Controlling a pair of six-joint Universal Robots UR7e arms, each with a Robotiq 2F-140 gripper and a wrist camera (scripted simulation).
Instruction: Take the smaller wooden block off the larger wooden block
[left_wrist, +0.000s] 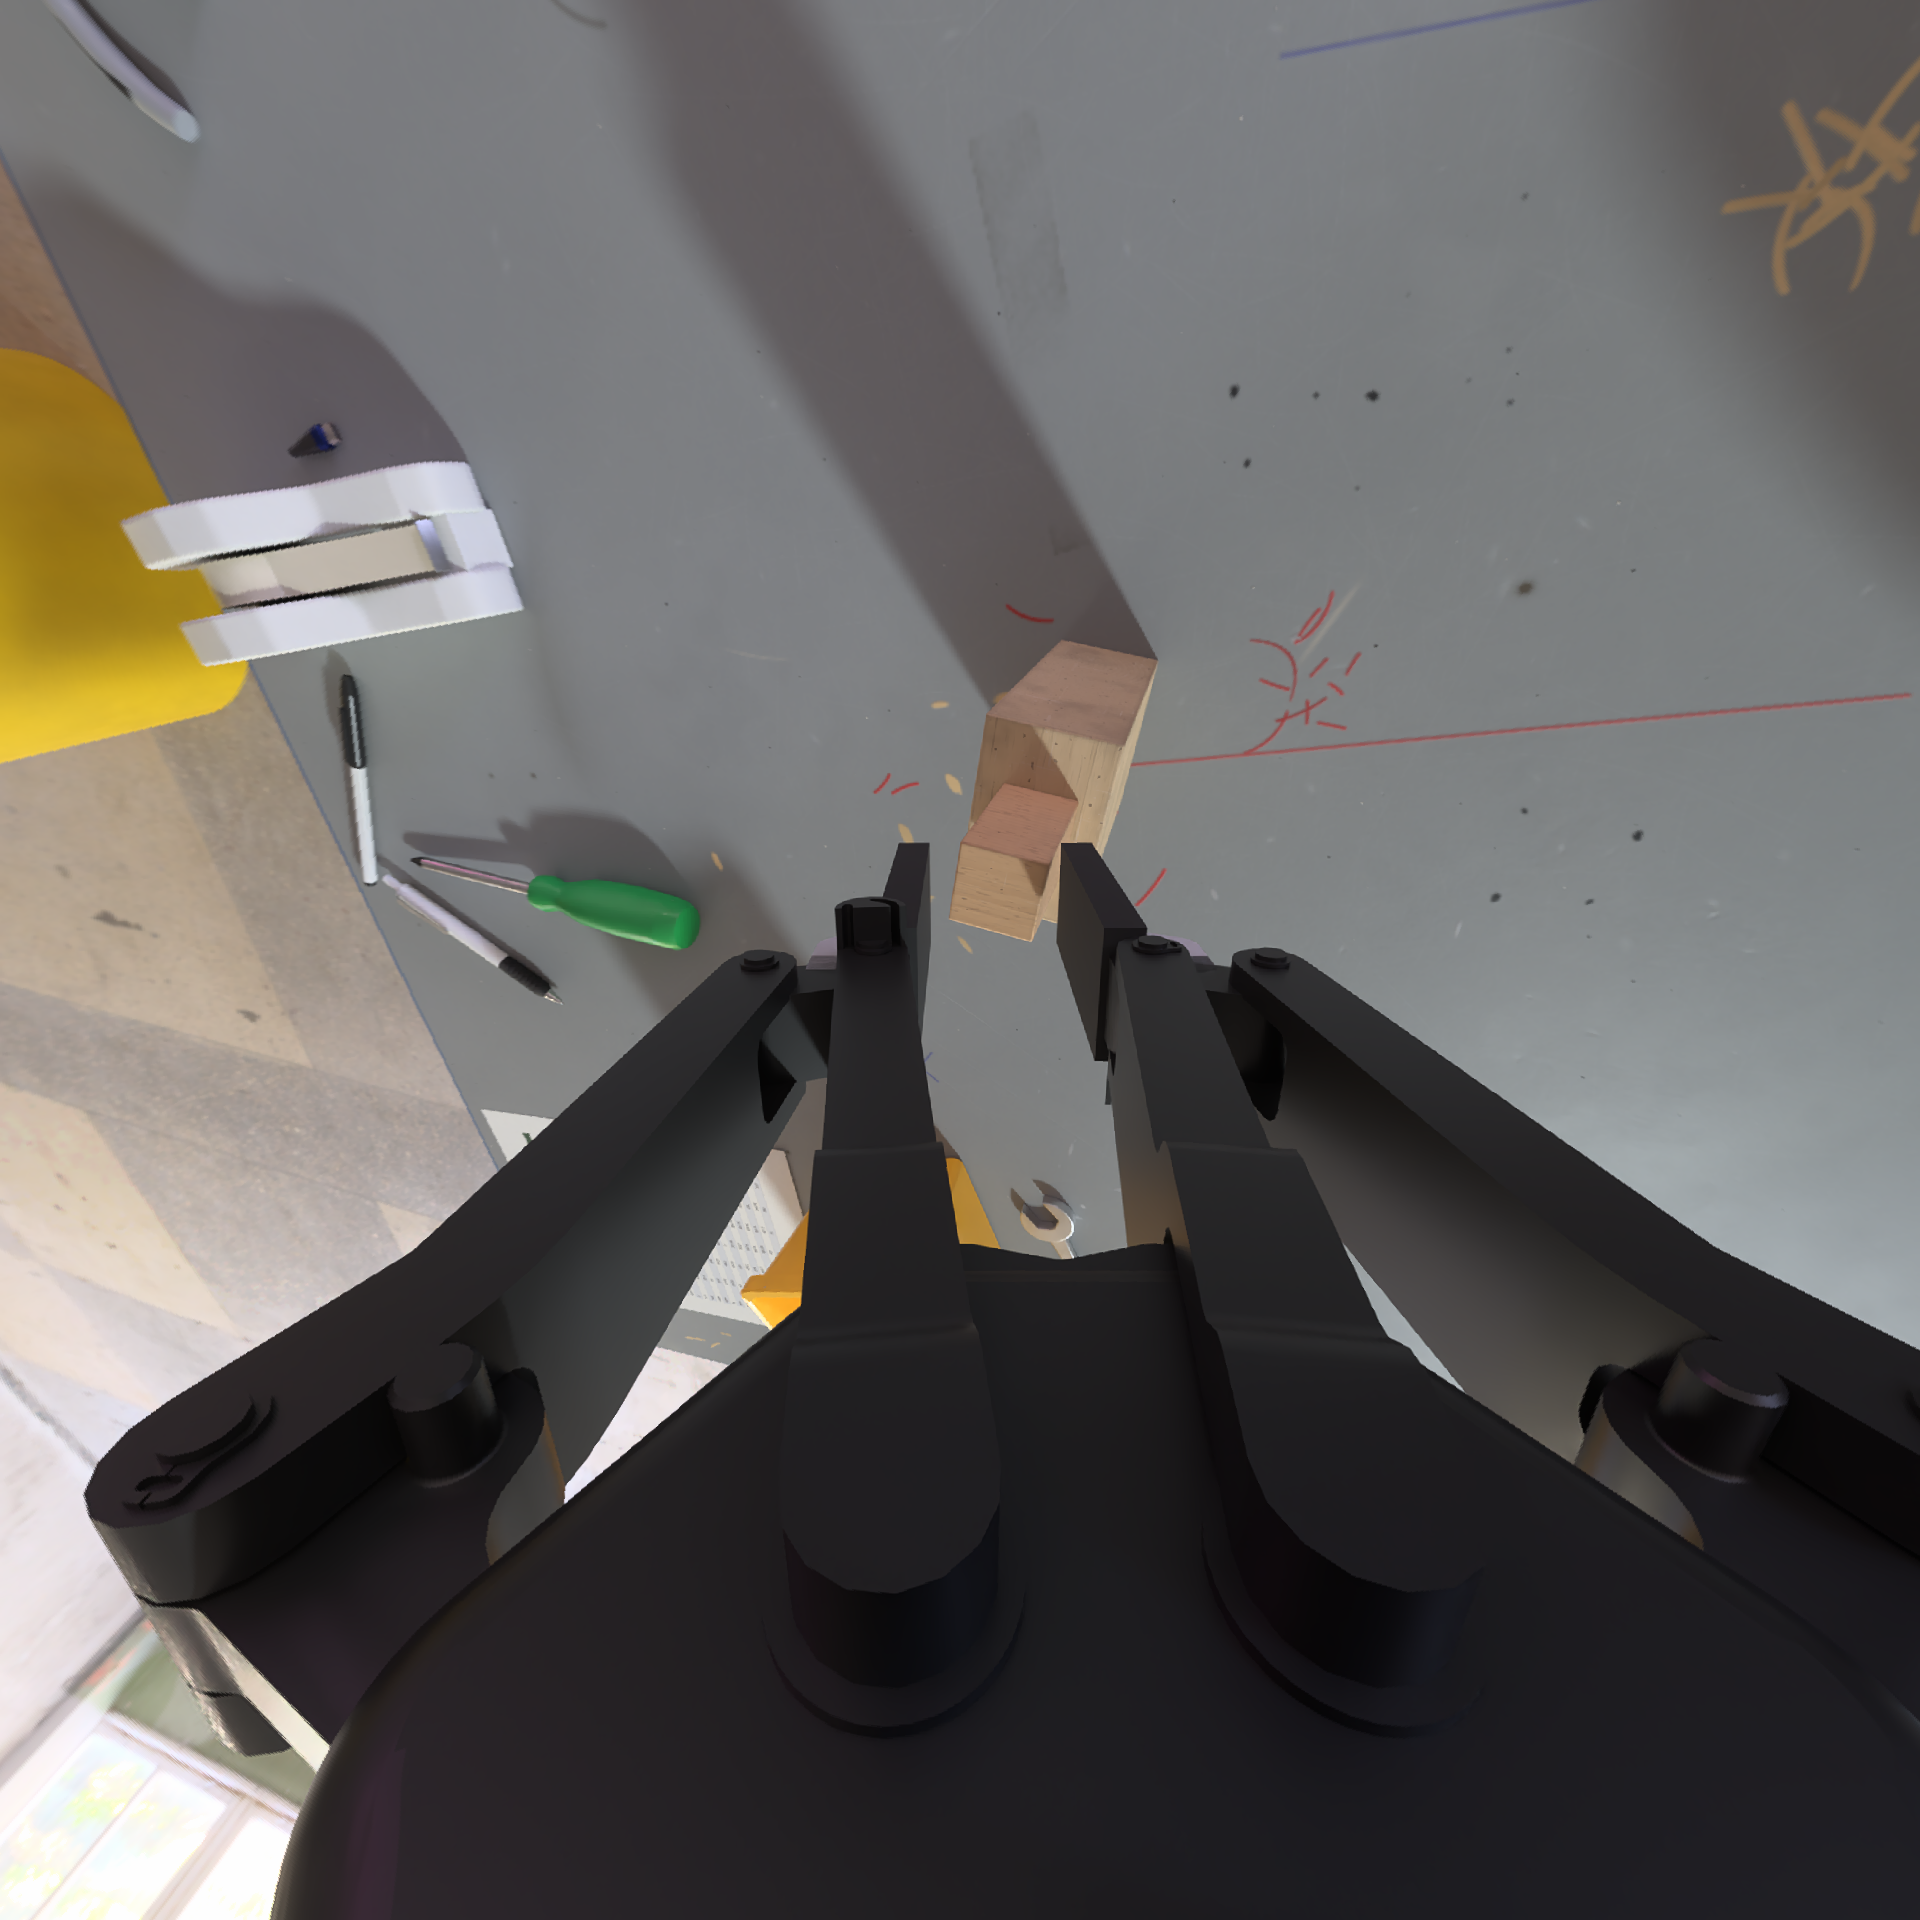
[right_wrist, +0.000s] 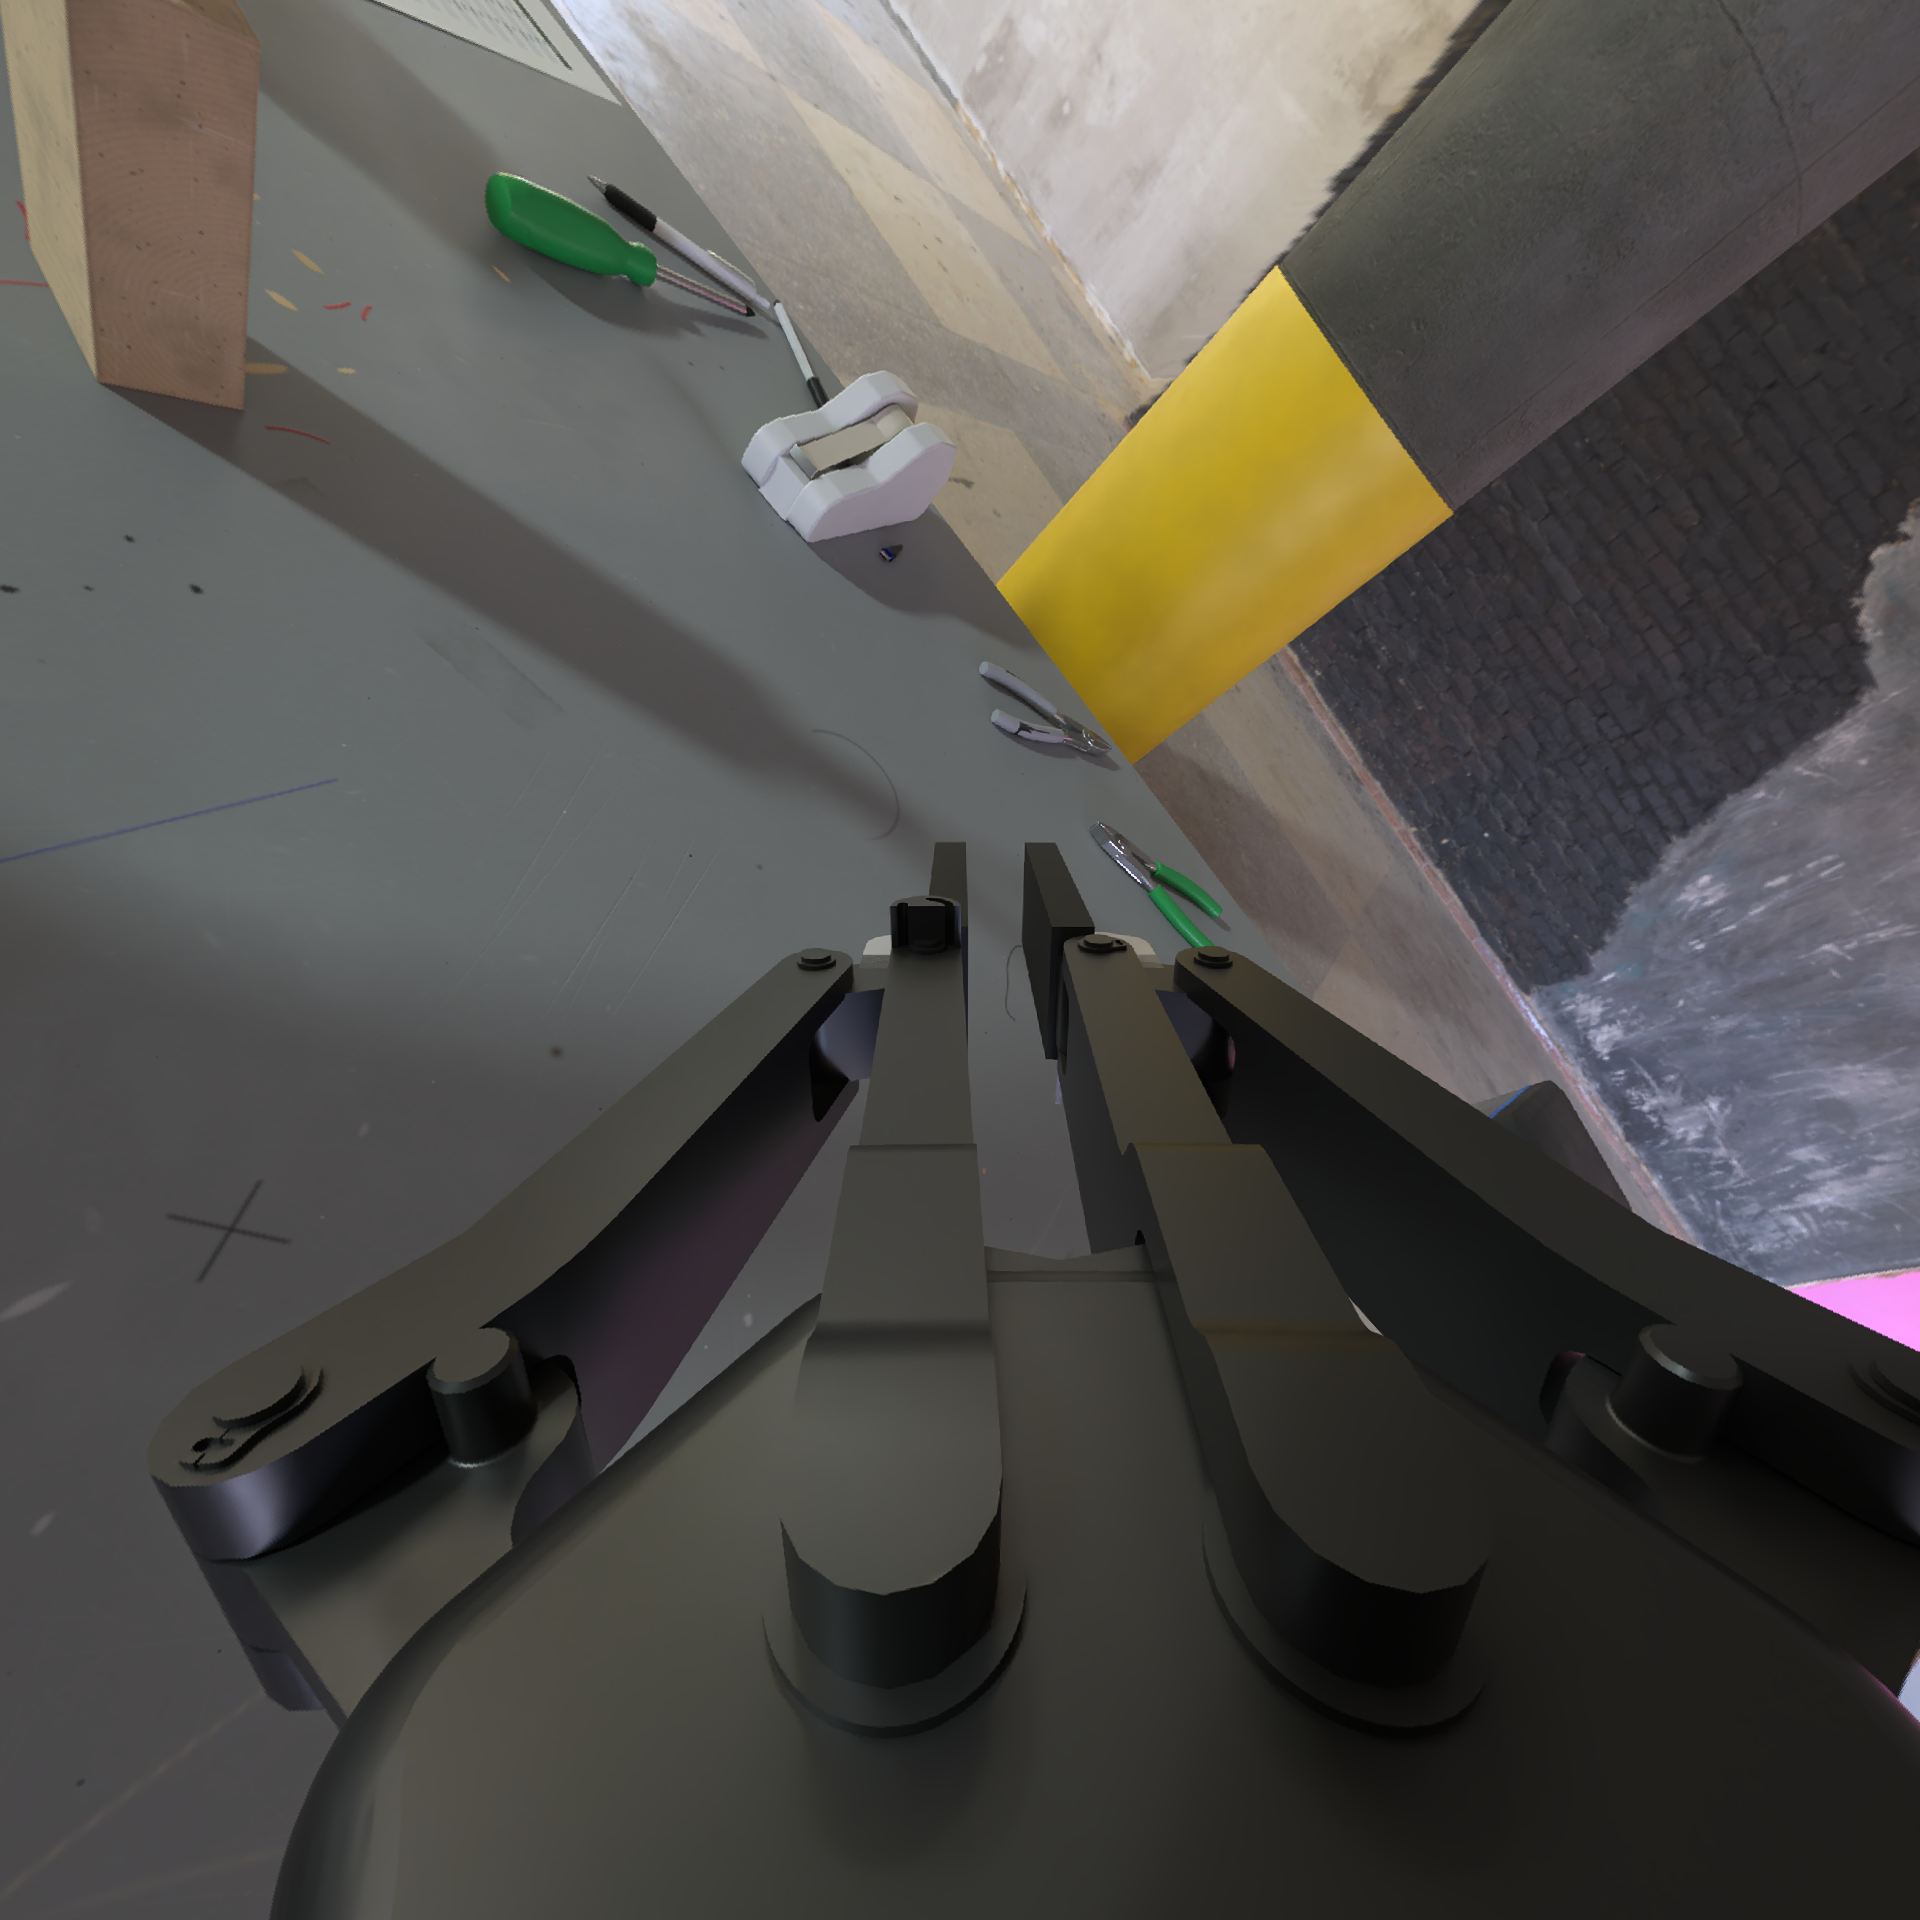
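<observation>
In the left wrist view the smaller wooden block (left_wrist: 1000, 883) sits on a corner of the larger wooden block (left_wrist: 1081, 691), which stands on the grey table. My left gripper (left_wrist: 994, 847) straddles the smaller block, one finger at each side, closed in to about the block's width. The smaller block still rests against the larger one. In the right wrist view only the larger block (right_wrist: 156, 197) shows, at the top left and cut off by the frame. My right gripper (right_wrist: 994, 847) hangs over bare table far from it, jaws nearly together and holding nothing.
A green screwdriver (left_wrist: 613, 909) and two pens (left_wrist: 358, 769) lie left of the blocks. A white holder (left_wrist: 332, 561) sits by the table's left edge, and a wrench (left_wrist: 1044, 1210) lies under my left gripper. White-handled pliers (right_wrist: 1044, 717) and green-handled pliers (right_wrist: 1164, 883) lie near the edge. A yellow-banded pillar (right_wrist: 1216, 499) stands beyond it.
</observation>
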